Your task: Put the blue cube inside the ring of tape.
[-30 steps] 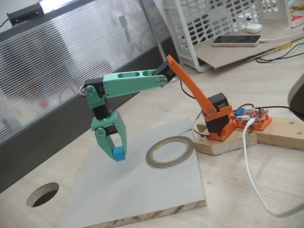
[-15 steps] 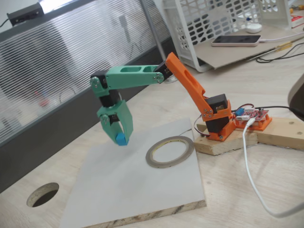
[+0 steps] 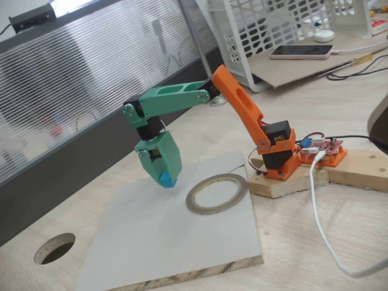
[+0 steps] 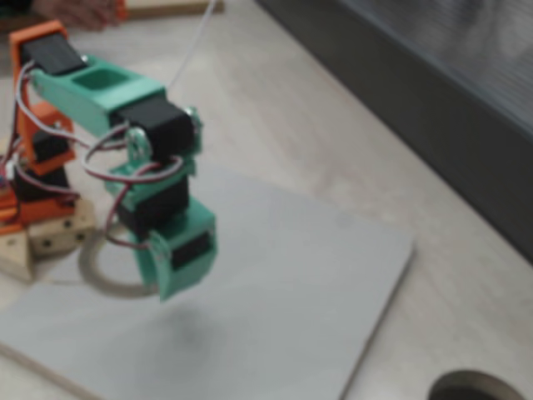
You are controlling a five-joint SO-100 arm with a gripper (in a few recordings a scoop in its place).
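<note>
My green gripper (image 3: 164, 175) hangs above the white board (image 3: 176, 242), shut on the tiny blue cube (image 3: 167, 180) at its fingertips. The cube is held clear of the board, just left of the ring of tape (image 3: 217, 193), which lies flat on the board's right part. The cube is outside the ring's opening. In the blurred fixed view from the other side, the gripper (image 4: 169, 286) points down with the ring of tape (image 4: 93, 277) partly hidden behind it.
The arm's orange base (image 3: 279, 159) sits on a wooden block right of the ring. A white cable (image 3: 321, 224) trails across the table at right. A round hole (image 3: 54, 247) is cut in the tabletop at lower left. A white basket (image 3: 273, 30) stands at the back.
The gripper has carried the blue cube rightward from the board's left part to just beside the ring of tape, and the arm has swung with it.
</note>
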